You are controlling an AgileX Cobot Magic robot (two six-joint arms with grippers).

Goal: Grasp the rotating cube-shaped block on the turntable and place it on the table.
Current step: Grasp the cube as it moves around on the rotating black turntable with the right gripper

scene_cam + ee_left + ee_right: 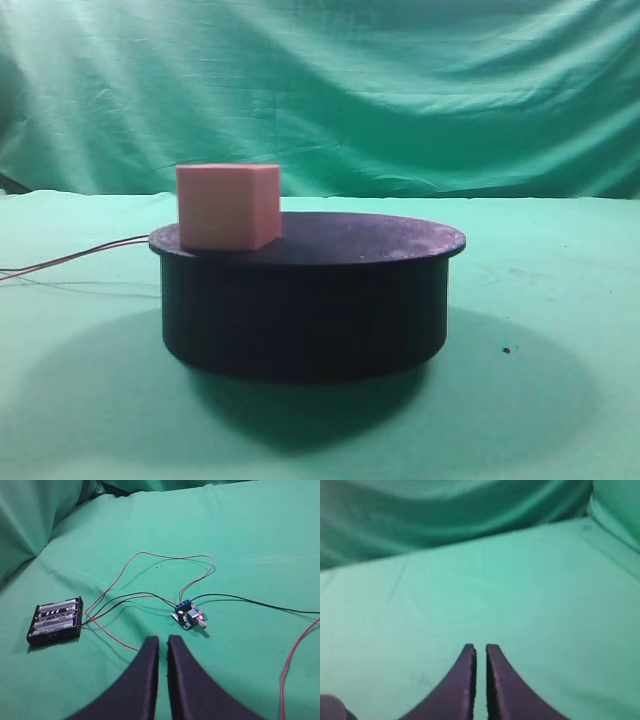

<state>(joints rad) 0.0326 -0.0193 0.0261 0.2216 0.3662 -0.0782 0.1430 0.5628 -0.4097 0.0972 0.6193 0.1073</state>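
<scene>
the green tabletop [560, 300] carries the black turntable [305, 300]. the pink cube-shaped block [228, 206] sits on the disc's left edge. both the left gripper [163, 642] and right gripper [480, 650] hover with jaws pressed nearly together, pinching nothing.

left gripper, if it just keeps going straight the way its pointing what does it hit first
Judging from the left wrist view, the left gripper, jaws nearly together, points at the small blue circuit board and its wires. The board looks like the first thing met, though depth is unclear.
</scene>
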